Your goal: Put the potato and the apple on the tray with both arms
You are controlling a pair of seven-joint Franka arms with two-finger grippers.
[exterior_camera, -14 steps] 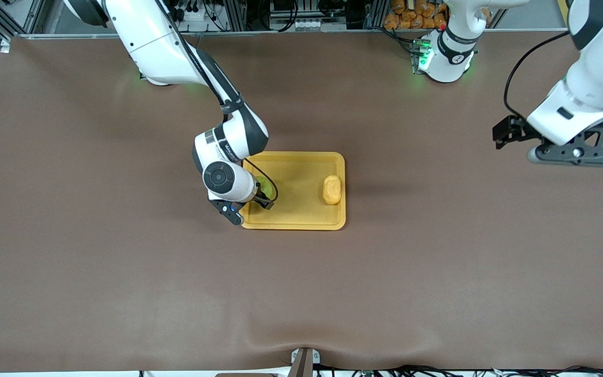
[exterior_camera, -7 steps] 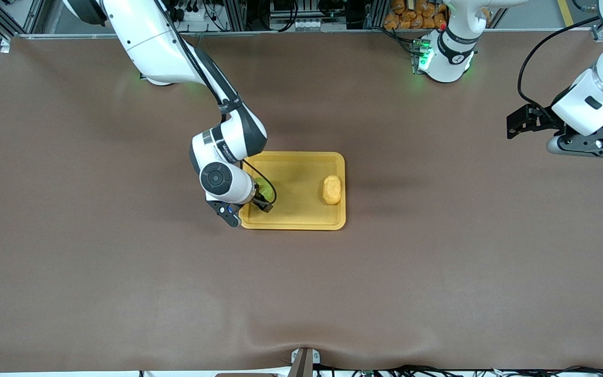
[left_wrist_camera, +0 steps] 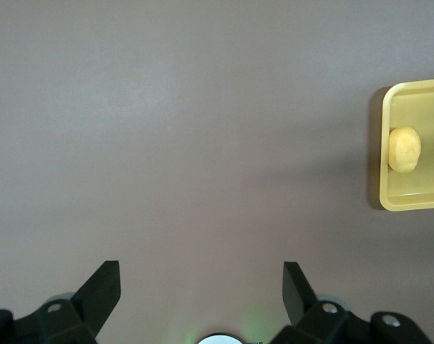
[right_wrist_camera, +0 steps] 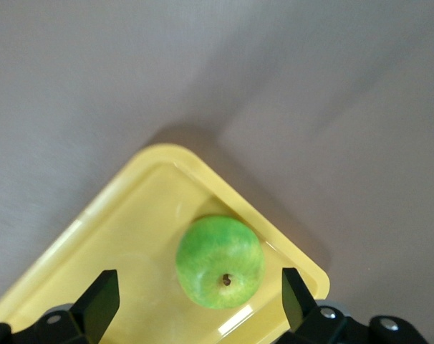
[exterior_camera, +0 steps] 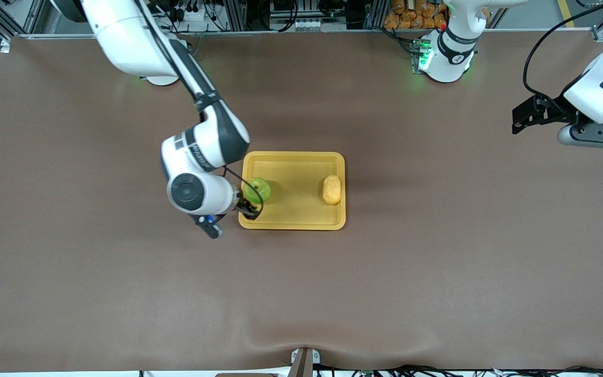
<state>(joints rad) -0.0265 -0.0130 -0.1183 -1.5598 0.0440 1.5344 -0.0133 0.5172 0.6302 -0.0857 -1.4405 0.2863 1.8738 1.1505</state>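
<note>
You have both fruits on the tray [exterior_camera: 291, 214], which sits mid-table on the brown mat [exterior_camera: 301, 293]. The apple [exterior_camera: 257, 189] rests at the tray's end toward the right arm, close to the rim; the potato [exterior_camera: 332, 189] lies at the end toward the left arm, well apart from the apple.

The right gripper [exterior_camera: 246, 208] hangs just over the tray corner beside the apple, jaws wide and holding nothing; in the right wrist view the apple [right_wrist_camera: 220, 262] sits free between the two spread fingers [right_wrist_camera: 97, 299], stem dimple up, with the tray rim [right_wrist_camera: 203, 179] around it. From the front, the right arm's wrist covers the tray's edge there, and you cannot make out the fingertips clearly.

The left gripper [exterior_camera: 592, 133] waits up over bare mat near the left arm's end of the table, jaws wide and empty. Part of it is cut off at the front view's edge. Its wrist view shows the potato [left_wrist_camera: 404, 149] and only one end of the tray [left_wrist_camera: 416, 202].

Nothing stands between the fruits on the tray.
</note>
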